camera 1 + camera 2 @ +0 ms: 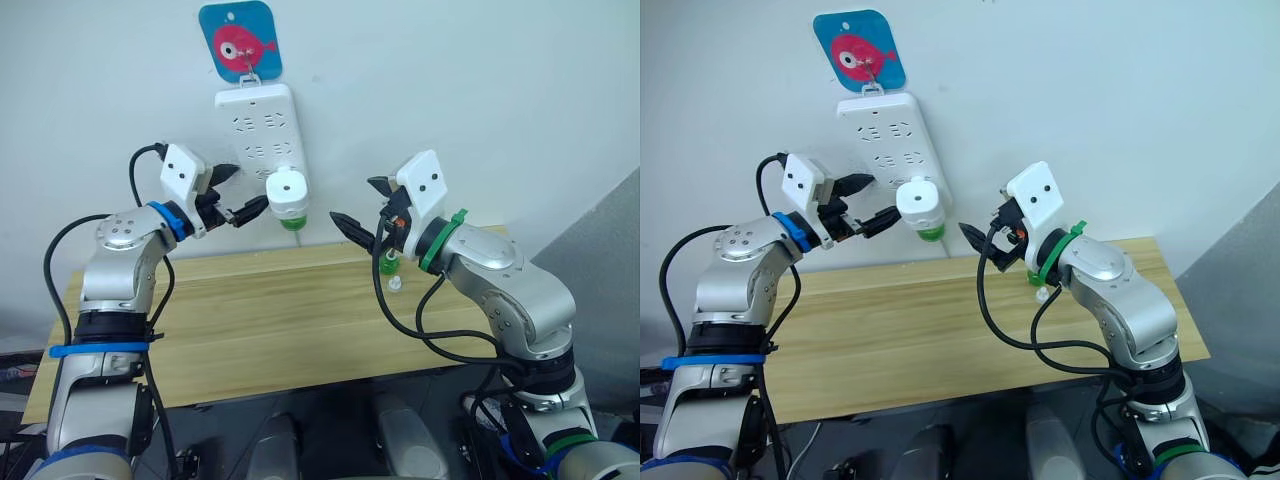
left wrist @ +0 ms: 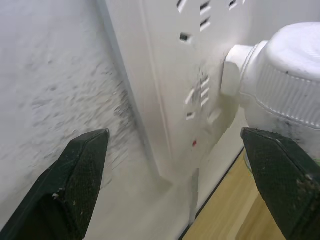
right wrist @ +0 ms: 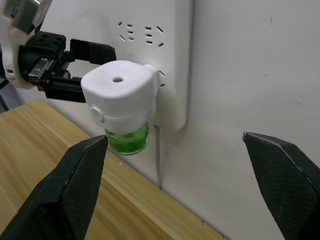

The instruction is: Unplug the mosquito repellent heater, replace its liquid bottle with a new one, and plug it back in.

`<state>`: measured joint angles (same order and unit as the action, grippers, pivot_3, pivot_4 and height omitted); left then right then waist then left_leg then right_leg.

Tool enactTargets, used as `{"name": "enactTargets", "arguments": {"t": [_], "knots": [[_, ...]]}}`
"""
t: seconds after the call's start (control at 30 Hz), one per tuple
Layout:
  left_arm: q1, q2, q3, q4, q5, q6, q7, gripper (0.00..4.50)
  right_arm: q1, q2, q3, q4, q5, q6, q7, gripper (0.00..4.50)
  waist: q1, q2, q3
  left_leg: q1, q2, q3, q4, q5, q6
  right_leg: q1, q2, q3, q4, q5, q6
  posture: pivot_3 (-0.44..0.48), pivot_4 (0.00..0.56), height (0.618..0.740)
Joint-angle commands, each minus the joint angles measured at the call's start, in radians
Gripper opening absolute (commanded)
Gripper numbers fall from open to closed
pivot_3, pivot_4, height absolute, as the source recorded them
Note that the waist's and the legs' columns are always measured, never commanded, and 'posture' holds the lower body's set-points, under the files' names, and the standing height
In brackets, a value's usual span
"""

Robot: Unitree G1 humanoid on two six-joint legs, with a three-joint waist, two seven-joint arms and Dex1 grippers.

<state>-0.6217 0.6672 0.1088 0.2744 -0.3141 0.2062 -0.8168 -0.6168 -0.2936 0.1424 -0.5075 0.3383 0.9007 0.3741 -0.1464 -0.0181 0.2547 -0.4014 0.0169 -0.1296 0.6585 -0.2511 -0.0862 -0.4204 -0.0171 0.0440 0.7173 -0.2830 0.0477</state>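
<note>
The white mosquito repellent heater (image 1: 286, 191) is plugged into the bottom of a white wall power strip (image 1: 254, 122), with a green liquid bottle (image 1: 291, 221) screwed in under it. My left gripper (image 1: 236, 194) is open just left of the heater, one finger (image 2: 75, 182) toward the wall and the other (image 2: 280, 180) beside the heater body. My right gripper (image 1: 362, 207) hangs open to the heater's right, apart from it. A second green bottle (image 1: 388, 265) stands on the table behind the right gripper, partly hidden.
The wooden table (image 1: 250, 320) runs along the white wall. A small white cap-like piece (image 1: 396, 285) lies by the second bottle. A blue hook plate (image 1: 240, 40) with a pink fish on it holds the power strip up. The strip's cord drops behind the table.
</note>
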Motion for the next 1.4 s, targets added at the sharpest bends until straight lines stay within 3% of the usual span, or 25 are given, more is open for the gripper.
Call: {"name": "enactTargets", "arguments": {"t": [0.03,0.07,0.17,0.37,0.53,0.63,0.8,1.4], "knots": [[0.069,0.079,0.096,-0.048,0.015,-0.001,0.037,4.48,0.014,-0.007,0.012,-0.057,0.017,-0.047,0.034,4.50,-0.002,0.000,0.000,0.000,0.000,0.001,-0.001,0.000,0.000,0.000,0.000,0.001,-0.001,0.000,0.000,-0.114,0.186,0.725],[0.104,0.098,0.104,-0.077,0.007,0.006,0.019,4.48,0.022,-0.011,0.019,-0.062,0.017,-0.055,0.043,4.50,0.000,0.000,0.000,0.000,0.000,0.001,-0.003,0.000,0.000,-0.001,0.000,0.000,-0.002,-0.001,-0.001,-0.109,0.186,0.725],[0.227,0.158,0.139,-0.174,-0.040,0.042,-0.059,4.50,0.041,-0.005,0.030,-0.075,0.026,-0.066,0.057,3.96,0.005,-0.001,0.000,0.000,0.000,0.002,-0.010,0.000,0.000,-0.001,-0.002,0.000,-0.007,-0.001,-0.001,-0.100,0.186,0.725],[0.514,0.279,0.250,-0.506,-0.295,0.292,-0.266,4.50,0.074,0.006,0.082,-0.084,0.012,-0.113,0.075,1.81,0.022,-0.002,-0.001,-0.004,-0.001,0.001,-0.014,0.000,-0.001,-0.002,-0.005,-0.002,-0.017,-0.001,-0.001,-0.043,0.182,0.725],[0.651,0.253,0.313,-0.745,-0.424,0.391,-0.220,4.50,0.081,0.024,0.123,-0.056,-0.014,-0.166,0.078,0.04,0.059,-0.002,-0.002,-0.002,-0.001,0.002,-0.014,0.000,-0.001,0.000,-0.005,-0.001,-0.017,-0.001,-0.001,-0.023,0.183,0.725],[0.685,0.172,0.330,-0.848,-0.466,0.420,-0.096,4.50,0.071,0.044,0.162,-0.014,-0.047,-0.208,0.073,0.04,0.069,-0.004,-0.002,0.000,-0.001,0.002,-0.013,0.000,-0.001,0.002,-0.005,-0.002,-0.017,-0.001,-0.001,-0.017,0.181,0.725],[0.773,0.087,0.319,-0.982,-0.438,0.378,-0.006,4.50,0.058,0.099,0.190,0.043,-0.090,-0.246,0.042,0.04,0.071,-0.005,-0.004,0.000,-0.001,0.003,-0.014,0.000,-0.001,0.002,-0.005,-0.001,-0.017,-0.001,-0.001,-0.005,0.177,0.725],[0.792,0.094,0.260,-1.009,-0.424,0.337,-0.005,4.50,-0.012,0.160,0.170,0.181,-0.180,-0.238,-0.009,0.04,0.089,-0.005,-0.006,0.000,-0.001,0.003,-0.014,0.000,-0.001,0.002,-0.004,-0.001,-0.017,-0.001,-0.001,0.004,0.178,0.725]]}}
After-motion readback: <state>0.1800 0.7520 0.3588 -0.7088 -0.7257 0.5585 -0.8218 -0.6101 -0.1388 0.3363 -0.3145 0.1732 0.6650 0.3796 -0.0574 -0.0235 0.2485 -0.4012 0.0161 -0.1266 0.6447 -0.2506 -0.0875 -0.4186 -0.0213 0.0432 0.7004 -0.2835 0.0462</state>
